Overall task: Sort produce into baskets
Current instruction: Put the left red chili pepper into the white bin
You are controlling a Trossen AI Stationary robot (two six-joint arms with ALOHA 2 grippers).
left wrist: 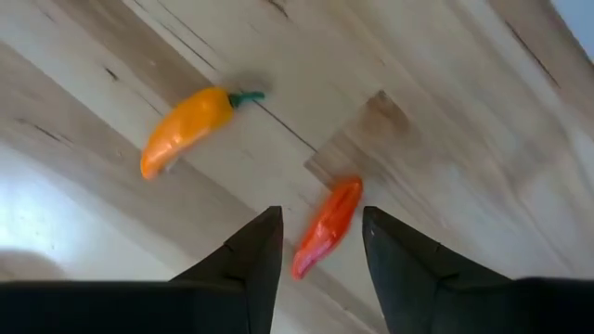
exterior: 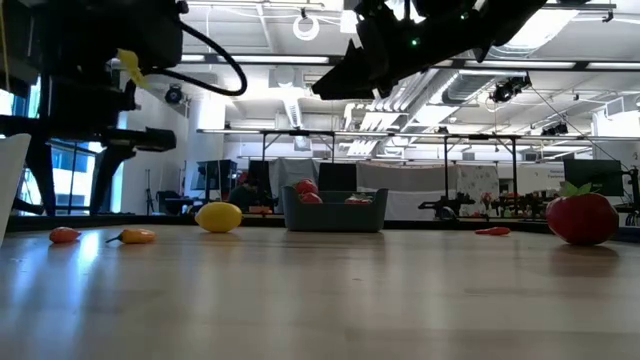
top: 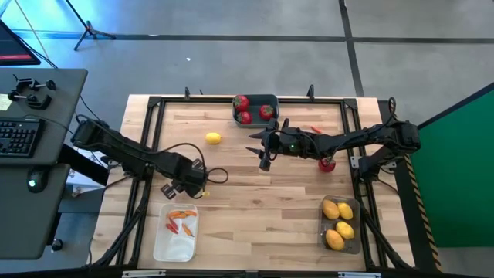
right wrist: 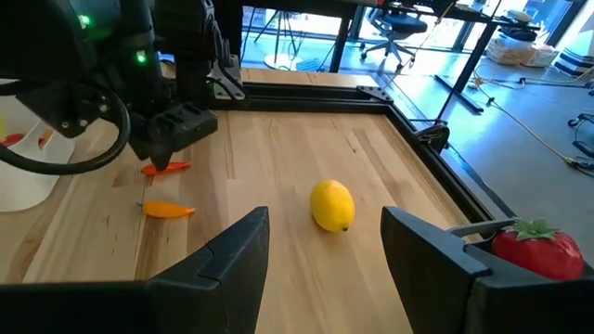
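High view: loose yellow lemon (top: pixel 213 138) on bare wood toward the far left of the table (top: pixel 255 208), left of the dark basket (top: pixel 255 109) with three red fruits at the far edge. Two small peppers, one orange (left wrist: pixel 184 129), one red (left wrist: pixel 327 224), on the wood by the left gripper (left wrist: pixel 320 249); fingers apart over the red one, nothing gripped. Right gripper (right wrist: pixel 325 243) mid-table, fingers apart and empty, facing the lemon. Another red fruit (top: pixel 327 163) right of centre. White basket (top: pixel 176 234) with peppers near left; grey basket (top: pixel 340 224) with lemons near right.
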